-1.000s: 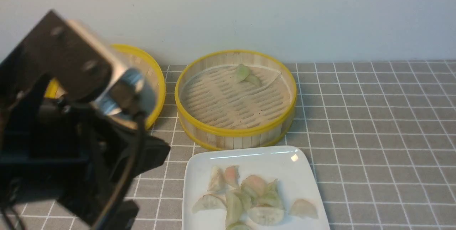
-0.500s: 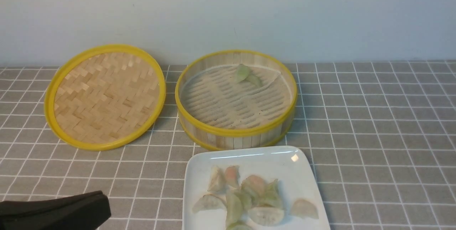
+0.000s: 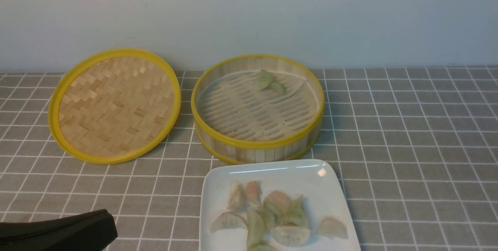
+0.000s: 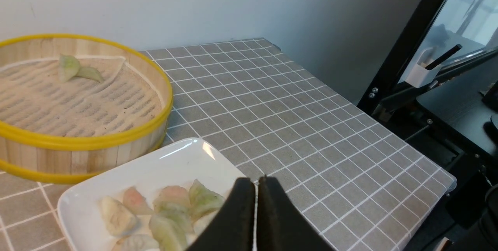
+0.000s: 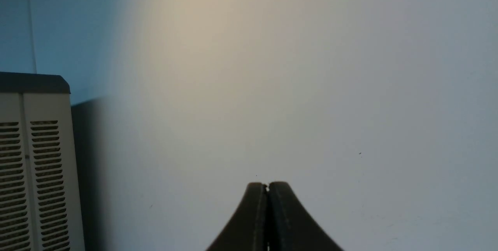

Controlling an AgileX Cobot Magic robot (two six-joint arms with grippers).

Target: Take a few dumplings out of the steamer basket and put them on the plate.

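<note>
Nine or so dumplings [image 3: 278, 204] are being shown on the plate [image 3: 272, 169], two more in the steamer [image 3: 256, 151] just behind it. Left gripper [image 4: 256, 183] and right gripper [image 5: 267, 185] are being held closed, empty; transfer seems nearly done, another pick needing opened jaws.

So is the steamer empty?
Nearly empty: just two green dumplings lie near the far wall of the steamer.

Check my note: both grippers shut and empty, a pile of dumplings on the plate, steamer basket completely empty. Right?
Not the basket. The front view shows the steamer basket holding green dumplings near its far wall. The rest stands: left gripper and right gripper shut and empty, pile of dumplings on the plate.
</note>
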